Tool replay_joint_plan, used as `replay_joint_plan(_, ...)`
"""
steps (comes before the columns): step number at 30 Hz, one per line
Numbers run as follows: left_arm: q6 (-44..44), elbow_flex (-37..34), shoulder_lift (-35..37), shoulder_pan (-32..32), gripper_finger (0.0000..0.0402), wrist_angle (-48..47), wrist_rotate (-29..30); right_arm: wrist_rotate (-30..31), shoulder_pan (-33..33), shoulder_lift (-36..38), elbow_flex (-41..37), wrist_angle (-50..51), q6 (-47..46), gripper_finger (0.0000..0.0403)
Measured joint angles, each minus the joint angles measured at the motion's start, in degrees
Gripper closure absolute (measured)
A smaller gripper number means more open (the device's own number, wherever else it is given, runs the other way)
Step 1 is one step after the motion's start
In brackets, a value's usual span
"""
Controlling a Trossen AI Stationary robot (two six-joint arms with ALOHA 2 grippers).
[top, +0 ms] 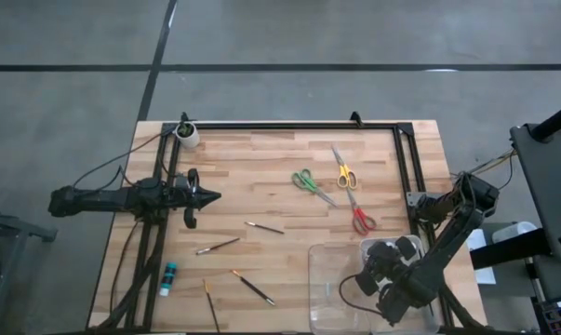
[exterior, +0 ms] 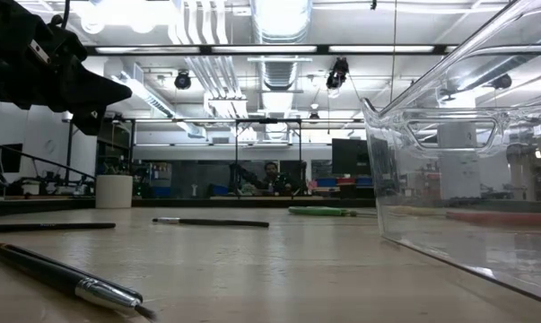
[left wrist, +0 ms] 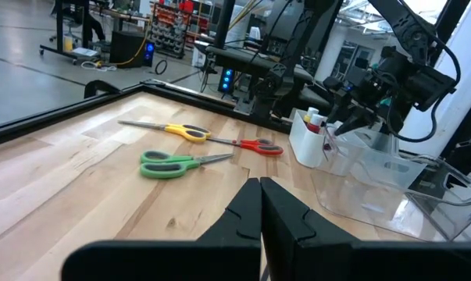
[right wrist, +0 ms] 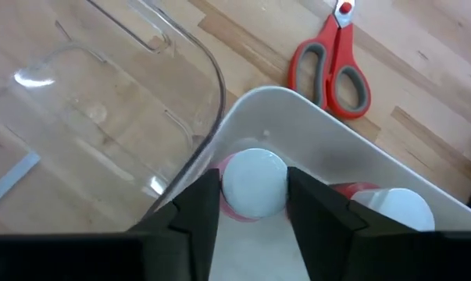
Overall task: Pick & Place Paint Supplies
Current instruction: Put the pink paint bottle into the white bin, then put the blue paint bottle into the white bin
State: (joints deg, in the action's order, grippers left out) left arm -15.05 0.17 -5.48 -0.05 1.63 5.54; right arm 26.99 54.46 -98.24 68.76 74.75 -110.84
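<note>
My right gripper [right wrist: 253, 195] points steeply down into a white bin [right wrist: 297, 117] that sits beside the clear tray [top: 327, 279] at the near right. Its fingers stand around a pink paint bottle's pale cap [right wrist: 253, 183]. A second bottle [right wrist: 399, 207], red with a pale cap, stands beside it in the bin. Green scissors [top: 313, 183], yellow scissors [top: 343, 172] and red scissors [top: 361, 219] lie flat mid-table. Several thin brushes [top: 217, 247] and a teal bottle [top: 169, 276] lie at the near left. My left gripper [top: 215, 196] waits shut at the left, level above the table. My right gripper has the pink bottle's round cap [right wrist: 227, 191] between its two fingers, one finger on each side of it. The fingers come from above, slanting down. The bottle stands upright inside the white bin; what its base rests on is hidden by the cap.
A small white cup [top: 187, 135] stands at the far left corner. A black frame rail [top: 289, 125] runs along the table's far and side edges. The bare wood between the scissors and the brushes is free room. A person sits far off in the room behind the table [exterior: 270, 175].
</note>
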Motion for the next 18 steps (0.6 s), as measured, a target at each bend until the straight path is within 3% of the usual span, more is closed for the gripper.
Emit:
replay_joint_plan(6,0.0,0.0,0.0,0.0,0.0401,0.0,0.0,-0.3,0.0,-0.1,0.0,-0.3,0.0,0.0208)
replay_joint_plan(18,0.0,0.0,0.0,0.0,0.0401,0.0,0.0,0.3,-0.5,2.0,4.8,6.3,0.0,0.0202)
